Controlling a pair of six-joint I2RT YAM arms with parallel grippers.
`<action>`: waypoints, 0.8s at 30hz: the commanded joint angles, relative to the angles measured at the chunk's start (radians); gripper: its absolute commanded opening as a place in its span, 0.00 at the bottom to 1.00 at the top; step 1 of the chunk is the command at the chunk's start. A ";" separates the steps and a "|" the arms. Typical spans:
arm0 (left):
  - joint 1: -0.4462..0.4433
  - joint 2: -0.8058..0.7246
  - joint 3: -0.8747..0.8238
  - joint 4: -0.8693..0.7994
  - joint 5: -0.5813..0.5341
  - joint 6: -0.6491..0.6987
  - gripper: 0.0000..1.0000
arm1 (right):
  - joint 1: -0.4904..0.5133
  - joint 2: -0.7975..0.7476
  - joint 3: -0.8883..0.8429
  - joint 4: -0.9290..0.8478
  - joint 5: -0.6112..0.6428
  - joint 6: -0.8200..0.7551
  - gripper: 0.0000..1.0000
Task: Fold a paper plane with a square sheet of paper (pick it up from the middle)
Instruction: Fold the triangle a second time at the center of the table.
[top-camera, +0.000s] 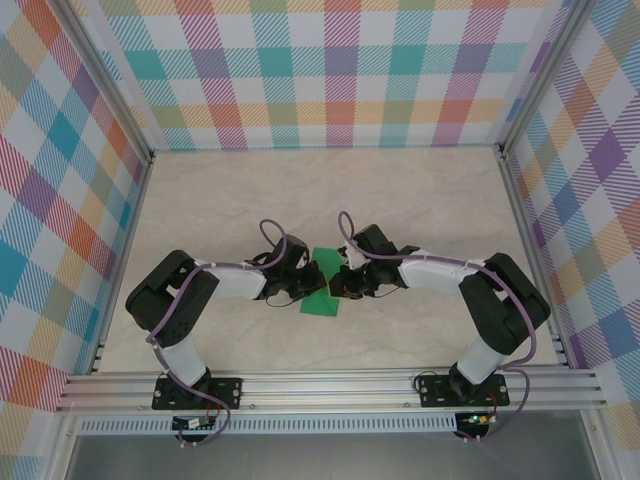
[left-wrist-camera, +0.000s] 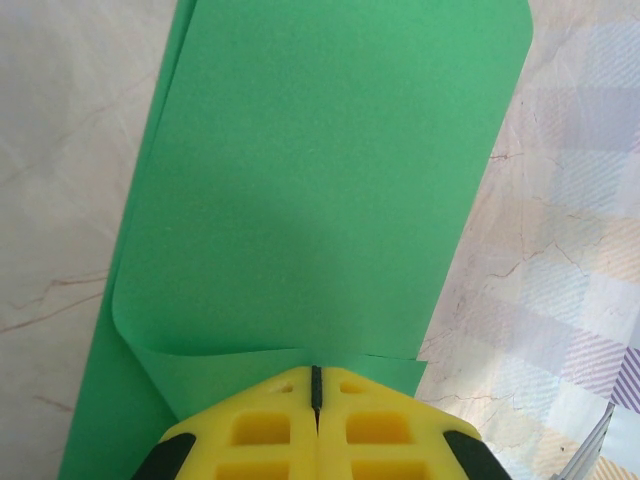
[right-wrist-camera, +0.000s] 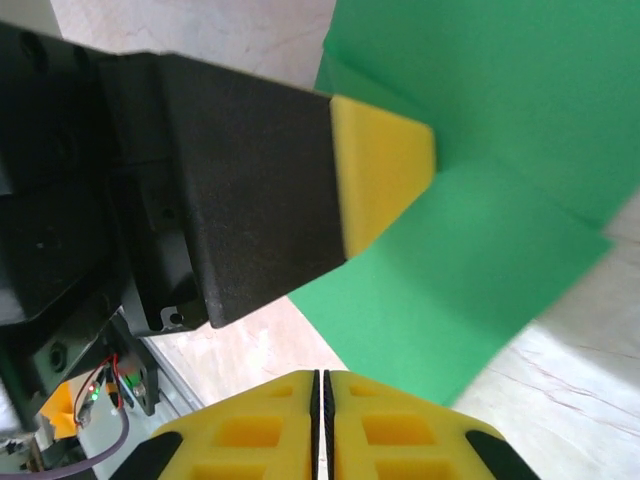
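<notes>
The square sheet of paper (top-camera: 322, 292) is green and lies partly folded on the table between my two grippers. In the left wrist view a flap of the paper (left-wrist-camera: 320, 200) curls over a lower layer. My left gripper (left-wrist-camera: 316, 374) is shut, its yellow tips set against that lower layer at the flap's free edge. Its fingertip (right-wrist-camera: 385, 170) also meets the paper (right-wrist-camera: 480, 280) at a fold in the right wrist view. My right gripper (right-wrist-camera: 321, 376) is slightly open at the paper's near edge, with no paper visible between its pads. From above, the left gripper (top-camera: 303, 285) and right gripper (top-camera: 341, 285) flank the sheet.
The pale marbled table (top-camera: 320, 190) stretches open behind the arms. Plaid walls (top-camera: 340, 70) close it in at the back and sides. An aluminium rail (top-camera: 330, 385) runs along the near edge by the arm bases.
</notes>
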 joint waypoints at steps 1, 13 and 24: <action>-0.007 0.020 -0.031 -0.076 -0.047 0.004 0.00 | 0.011 0.042 -0.005 0.059 -0.044 0.055 0.11; -0.008 0.019 -0.027 -0.078 -0.045 0.003 0.00 | 0.032 0.146 0.006 0.055 -0.042 0.058 0.11; -0.008 0.009 -0.043 -0.090 -0.069 0.002 0.00 | 0.031 0.132 0.035 -0.093 0.052 -0.030 0.12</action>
